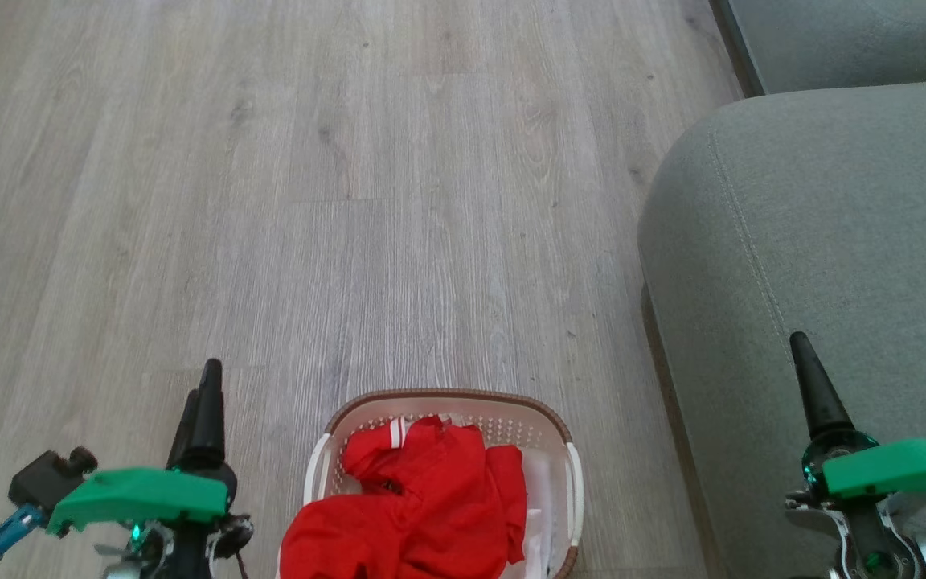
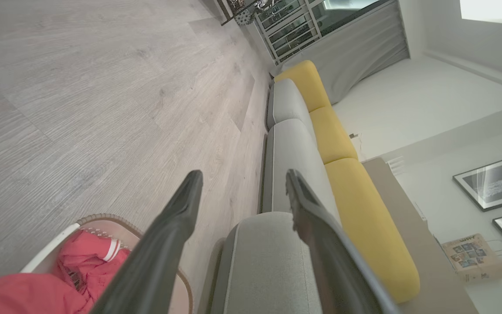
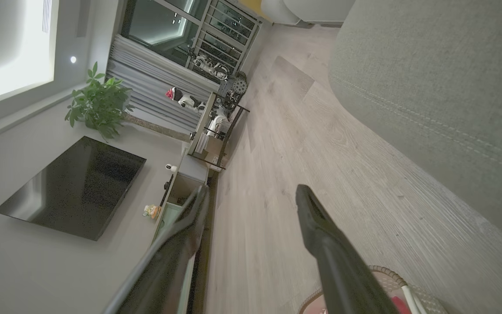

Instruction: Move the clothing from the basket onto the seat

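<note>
The white basket (image 1: pixel 447 395) with its brown rim stands on the floor at the bottom centre, holding the crumpled red clothing (image 1: pixel 423 507); a white stripe shows near the top of the heap. The grey-green seat (image 1: pixel 833 241) rises just right of the basket. My left gripper (image 1: pixel 202 394) hovers left of the basket, and in the left wrist view the left gripper (image 2: pixel 243 174) is open and empty, with the basket (image 2: pixel 103 216) and the clothing (image 2: pixel 81 261) below it. My right gripper (image 1: pixel 802 346) hangs over the seat's near part; the right gripper (image 3: pixel 253 189) is open and empty.
Pale wood floor (image 1: pixel 350 201) stretches ahead and to the left. A second grey cushion (image 1: pixel 849 40) lies beyond the seat. A white sheet (image 1: pixel 547 490) lines the basket's right side. Yellow back cushions (image 2: pixel 364 218) run along the sofa. A TV (image 3: pixel 72 187) and a shelf (image 3: pixel 216 126) line the far wall.
</note>
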You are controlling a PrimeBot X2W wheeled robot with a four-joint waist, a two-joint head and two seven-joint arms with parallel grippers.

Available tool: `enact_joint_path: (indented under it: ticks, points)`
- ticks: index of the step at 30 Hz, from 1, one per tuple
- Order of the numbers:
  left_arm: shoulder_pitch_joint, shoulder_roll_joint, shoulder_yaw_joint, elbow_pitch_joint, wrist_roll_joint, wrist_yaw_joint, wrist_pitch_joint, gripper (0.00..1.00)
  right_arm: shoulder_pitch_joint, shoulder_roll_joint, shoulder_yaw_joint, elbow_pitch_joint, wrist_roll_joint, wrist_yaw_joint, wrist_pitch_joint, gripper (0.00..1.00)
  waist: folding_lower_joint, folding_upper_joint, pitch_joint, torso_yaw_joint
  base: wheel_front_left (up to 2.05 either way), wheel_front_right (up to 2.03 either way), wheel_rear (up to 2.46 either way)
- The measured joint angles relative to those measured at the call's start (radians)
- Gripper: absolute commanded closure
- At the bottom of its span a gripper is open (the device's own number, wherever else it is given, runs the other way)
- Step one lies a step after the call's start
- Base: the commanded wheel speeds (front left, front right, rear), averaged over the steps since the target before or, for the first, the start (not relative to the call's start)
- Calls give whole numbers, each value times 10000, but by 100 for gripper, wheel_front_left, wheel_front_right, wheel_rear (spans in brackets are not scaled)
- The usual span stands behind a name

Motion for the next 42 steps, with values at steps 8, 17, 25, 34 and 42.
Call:
enact_joint_path:
  ticks: [8, 17, 25, 34, 42]
  points:
    - [-7, 4, -330, -130, 1628, 293, -217, 0, 0, -272, 336, -121, -1703, 0, -249, 0, 0, 0, -16, -55, 0, 0, 0]
    - [-102, 15, -629, -215, 3024, 700, -485, 0, -1, -362, 437, -222, -3024, 0, -516, 0, 0, 0, -31, -83, 0, 0, 0]
    - [-108, 27, -874, -426, 3885, 930, -698, 0, -1, -479, 545, -288, -3850, 0, -700, 0, 0, 0, -25, -76, 0, 0, 0]
    - [-108, 36, -1072, -596, 4959, 1147, -924, 0, -1, -654, 635, -407, -4794, 0, -968, 0, 0, 0, -30, -109, 0, 0, 0]
    - [-110, 69, -1300, -725, 5931, 1264, -1177, 0, -1, -742, 746, -428, -5655, 0, -1204, 0, 0, 0, -25, -130, 0, 0, 0]
